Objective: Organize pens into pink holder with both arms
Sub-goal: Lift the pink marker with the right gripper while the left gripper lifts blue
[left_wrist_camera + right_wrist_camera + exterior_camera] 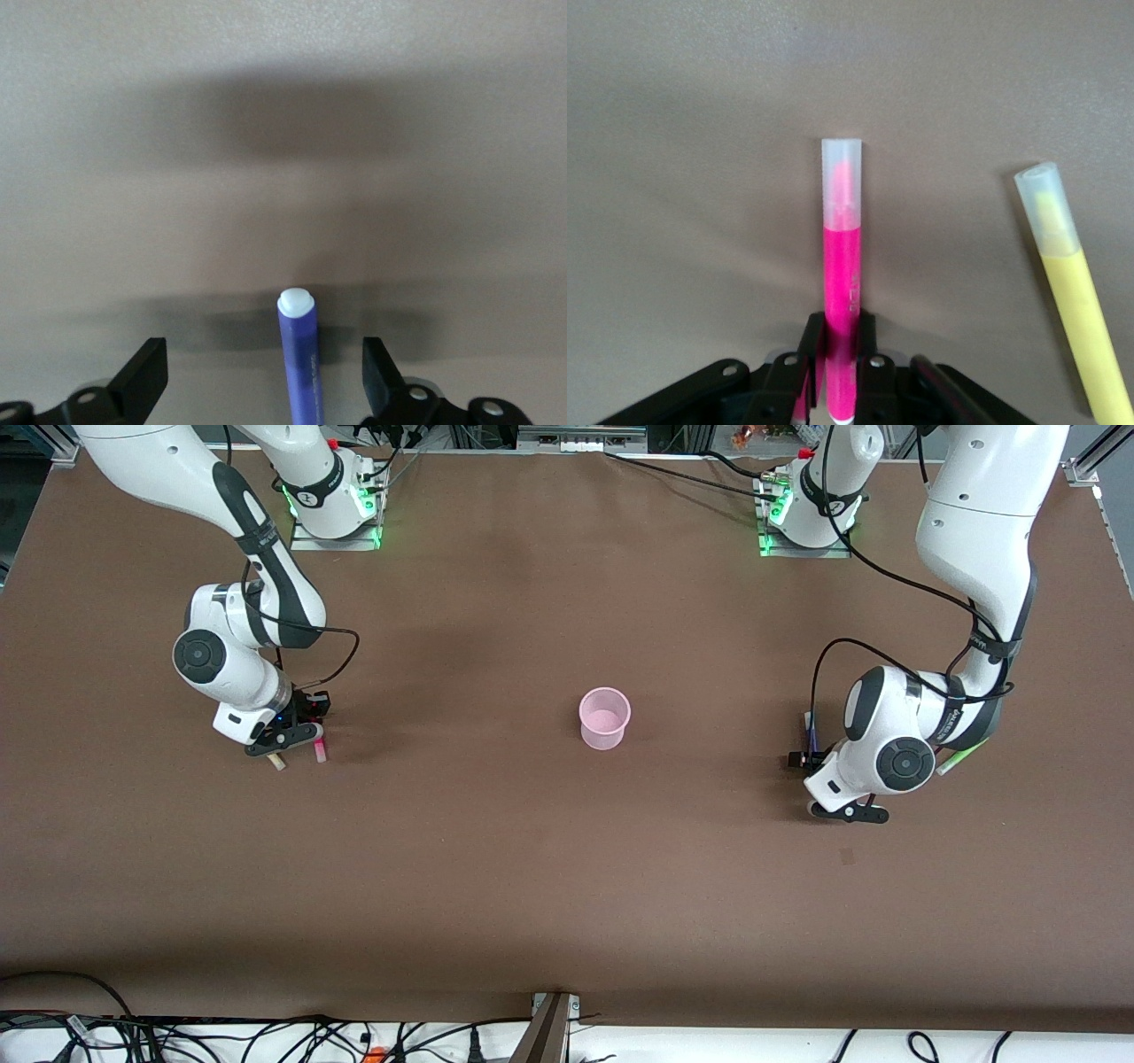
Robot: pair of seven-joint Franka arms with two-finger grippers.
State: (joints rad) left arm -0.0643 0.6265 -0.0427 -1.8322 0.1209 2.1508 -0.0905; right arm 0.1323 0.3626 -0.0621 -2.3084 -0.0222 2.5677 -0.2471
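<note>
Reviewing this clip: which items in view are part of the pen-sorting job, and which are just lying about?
Part of the job:
- pink holder, standing mid-table
- magenta pen, right gripper shut on it
- yellow pen, lying beside it
- purple-blue pen, between the open left gripper
- green pen, partly hidden under the left arm

Just lying about:
- cables along the table's near edge
</note>
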